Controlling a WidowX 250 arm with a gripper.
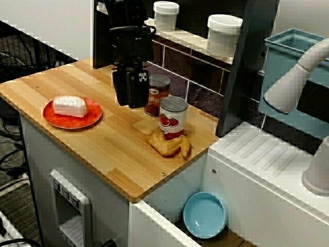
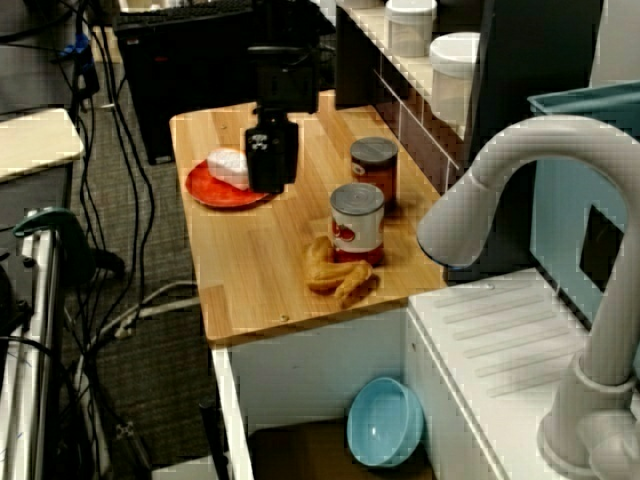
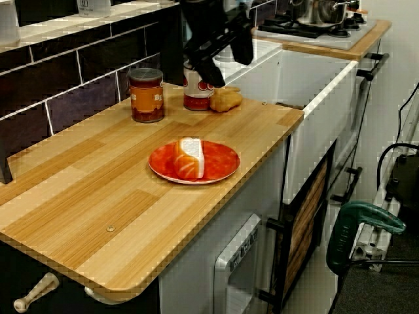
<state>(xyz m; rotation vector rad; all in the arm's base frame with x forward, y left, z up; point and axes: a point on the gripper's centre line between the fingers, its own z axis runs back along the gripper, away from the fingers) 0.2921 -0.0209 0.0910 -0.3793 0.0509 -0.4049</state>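
Observation:
My black gripper (image 1: 130,103) hangs a little above the wooden counter (image 1: 103,149), open and empty. In the view from the counter's far end its two fingers (image 3: 211,70) stand spread apart. Just right of it stands a glass jar (image 1: 160,95) with a red-orange label, partly hidden by the fingers. A tomato can (image 1: 172,117) stands nearer the front, with a golden pastry piece (image 1: 168,144) lying against it. To the gripper's left sits a red plate (image 1: 61,122) carrying a white wedge (image 1: 70,106) with an orange rind (image 3: 180,163).
A sink to the counter's right holds a light blue bowl (image 1: 204,215). A grey faucet (image 2: 520,200) arches over it. White lidded containers (image 1: 223,33) stand on the tiled shelf behind. A teal rack (image 1: 288,67) and a dark post (image 1: 241,77) stand at the back right.

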